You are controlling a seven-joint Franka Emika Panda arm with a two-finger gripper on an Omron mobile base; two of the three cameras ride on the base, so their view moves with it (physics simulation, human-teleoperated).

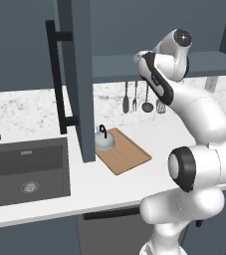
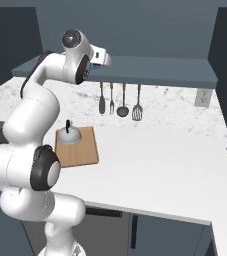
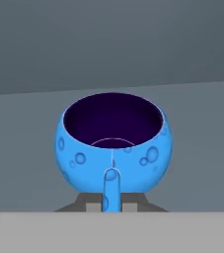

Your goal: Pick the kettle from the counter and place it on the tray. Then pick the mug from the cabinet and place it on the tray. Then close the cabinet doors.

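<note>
on the cabinet shelf, fingers pinch the mug handle.

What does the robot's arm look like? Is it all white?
Mostly white. The arm is made of fat, rounded, glossy white tubes, with black bands and black round caps at the bendy joints. One cap near the top has a shiny silver middle. The end effector has two small dark grey fingertips.

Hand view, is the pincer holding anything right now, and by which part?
Yes, the pincer is shut on the blue mug, gripping its small side handle.
</note>
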